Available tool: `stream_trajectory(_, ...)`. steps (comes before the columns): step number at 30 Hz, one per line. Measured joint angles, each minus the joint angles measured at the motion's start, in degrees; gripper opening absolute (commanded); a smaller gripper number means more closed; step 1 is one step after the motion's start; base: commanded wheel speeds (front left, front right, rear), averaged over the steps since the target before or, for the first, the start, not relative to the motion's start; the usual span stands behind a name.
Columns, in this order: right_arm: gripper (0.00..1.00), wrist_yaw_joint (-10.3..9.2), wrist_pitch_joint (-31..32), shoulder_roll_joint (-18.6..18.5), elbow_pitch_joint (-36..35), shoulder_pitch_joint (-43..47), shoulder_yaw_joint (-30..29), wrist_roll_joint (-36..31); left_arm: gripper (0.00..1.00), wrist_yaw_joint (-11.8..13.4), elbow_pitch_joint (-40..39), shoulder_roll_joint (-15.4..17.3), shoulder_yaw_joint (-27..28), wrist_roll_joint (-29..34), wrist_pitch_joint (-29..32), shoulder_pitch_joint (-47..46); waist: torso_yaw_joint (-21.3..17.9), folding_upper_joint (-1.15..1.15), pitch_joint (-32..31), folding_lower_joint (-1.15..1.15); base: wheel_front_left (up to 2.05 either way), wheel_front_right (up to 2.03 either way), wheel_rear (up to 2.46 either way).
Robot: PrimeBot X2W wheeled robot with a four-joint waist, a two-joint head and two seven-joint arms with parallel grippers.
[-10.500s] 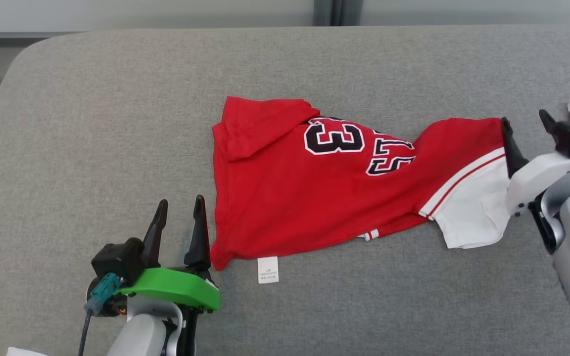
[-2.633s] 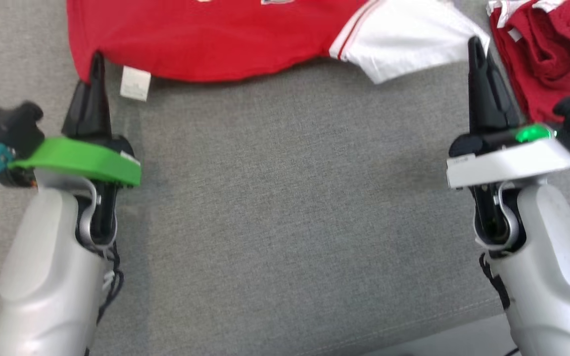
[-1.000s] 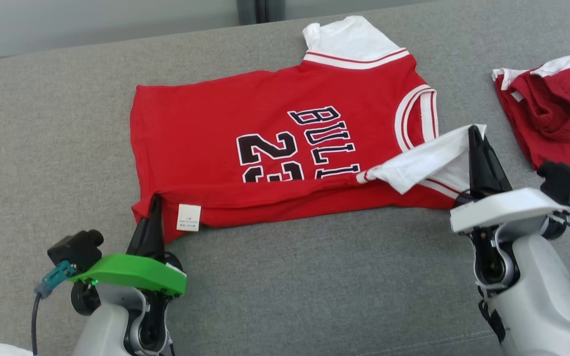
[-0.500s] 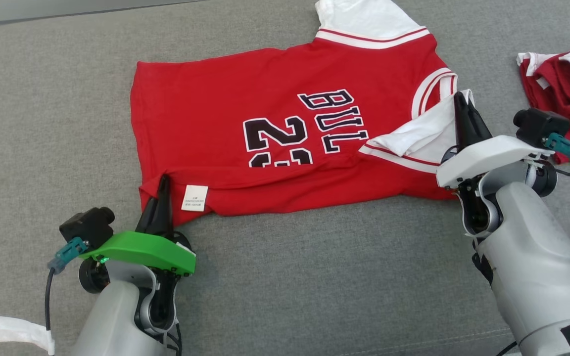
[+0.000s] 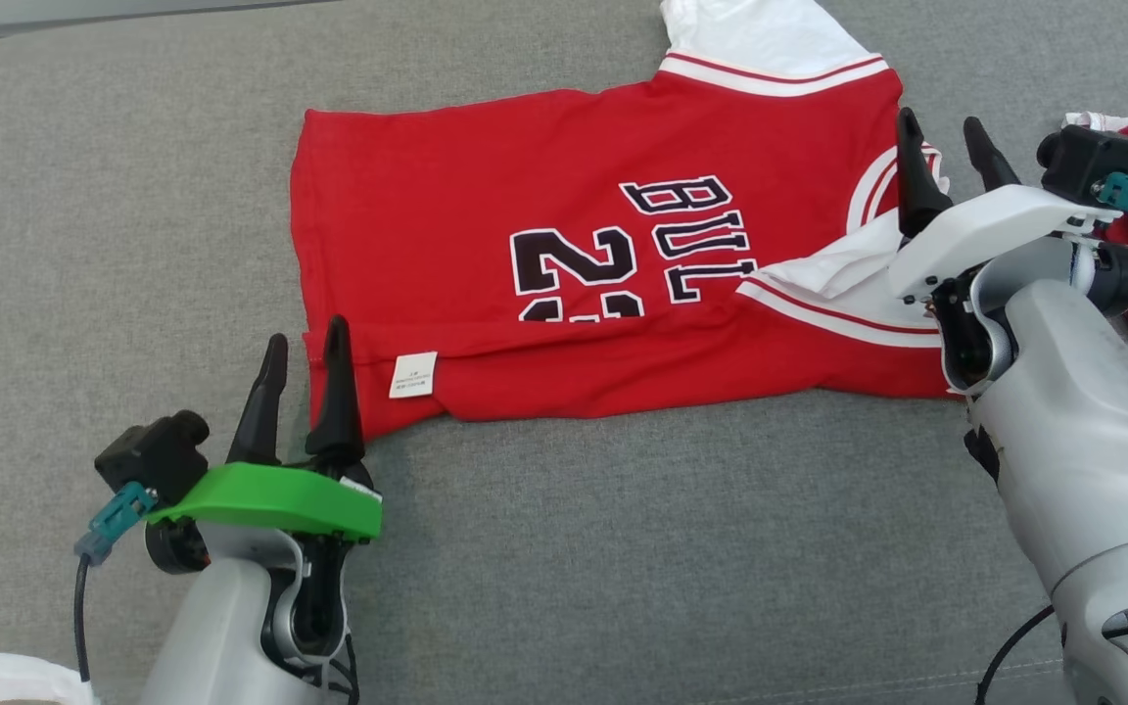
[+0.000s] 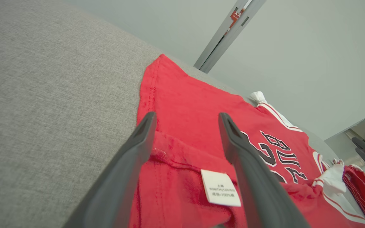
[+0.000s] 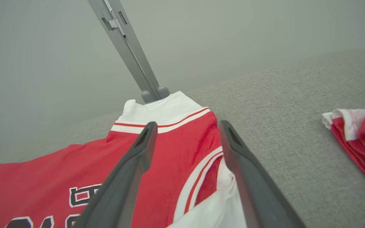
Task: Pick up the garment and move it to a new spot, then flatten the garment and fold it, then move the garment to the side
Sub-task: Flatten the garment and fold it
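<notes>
Left gripper (image 5: 305,333): fingers stood wide apart, gripping nothing, at the near-left corner of the red short-sleeved jersey (image 5: 486,206) with black lettering.
Right gripper (image 5: 938,122): spread wide, empty, above the folded-in white sleeve (image 5: 848,269).
Jersey: lay on the grey fabric surface (image 5: 114,196), near edge folded over.
Second red garment (image 7: 360,139): lay apart, rightward.
</notes>
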Motion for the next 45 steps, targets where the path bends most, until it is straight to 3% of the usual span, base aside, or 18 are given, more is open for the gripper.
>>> stream_trajectory(5,1.0,0.0,-0.1,-2.1,-5.1,0.8,0.3,-3.4,1.0,1.1,-2.6,2.0,-0.3,1.0,1.1,3.5,0.1,0.0,-1.6,0.0,0.0,0.0,0.0)
stream_trajectory(14,1.0,0.0,-0.1,-1.1,-17.5,14.6,1.4,-8.0,1.0,4.7,-4.8,4.8,-2.2,-0.2,12.1,10.7,-0.7,0.0,-6.1,0.0,0.0,0.0,0.0)
stream_trajectory(23,1.0,0.01,0.5,0.8,-26.0,26.8,-0.7,-10.9,1.0,6.9,-2.1,3.9,-0.5,-5.0,18.0,10.2,-3.5,0.0,-8.0,0.0,0.0,0.0,0.0)
stream_trajectory(30,1.0,0.01,3.0,2.5,-29.9,31.2,-3.3,-13.4,1.0,6.9,1.1,2.3,2.7,-10.2,19.2,7.7,-5.6,0.0,-7.4,0.0,0.0,0.0,0.0)
stream_trajectory(31,1.0,0.0,3.4,2.6,-30.1,31.5,-3.4,-13.9,0.93,6.9,1.7,2.3,3.0,-10.6,19.2,7.5,-5.8,0.0,-7.2,0.0,0.0,0.0,0.0)
stream_trajectory(32,1.0,0.01,3.9,2.9,-30.2,31.7,-3.6,-14.1,0.74,6.9,2.1,2.3,3.2,-10.8,19.2,7.3,-6.0,0.0,-7.1,0.0,0.0,0.0,0.0)
stream_trajectory(33,1.0,0.01,4.5,3.2,-30.2,31.9,-3.8,-14.2,0.48,6.8,2.5,2.3,3.3,-11.0,19.1,7.0,-6.2,0.0,-6.9,0.0,0.0,0.0,0.0)
stream_trajectory(34,1.0,0.01,5.2,3.6,-30.0,32.0,-4.2,-14.6,0.35,6.6,3.0,2.3,3.7,-11.2,18.9,6.8,-6.4,0.0,-6.8,0.0,0.0,0.0,0.0)
stream_trajectory(35,1.0,0.01,6.1,4.0,-29.7,32.1,-4.6,-14.6,0.09,6.4,3.5,2.3,4.0,-11.4,18.4,6.5,-6.6,0.0,-6.6,0.0,0.0,0.0,0.0)
stream_trajectory(36,1.0,0.01,7.0,4.1,-29.3,32.1,-4.7,-14.6,0.0,6.3,3.8,2.3,4.2,-11.5,18.1,6.3,-6.7,0.0,-6.4,0.0,0.0,0.0,0.0)
stream_trajectory(45,1.0,0.01,12.4,5.3,-22.3,28.7,-8.3,-14.0,0.0,4.4,5.4,2.2,4.6,-11.6,15.5,4.4,-6.4,0.0,-5.2,0.0,0.0,0.0,0.0)
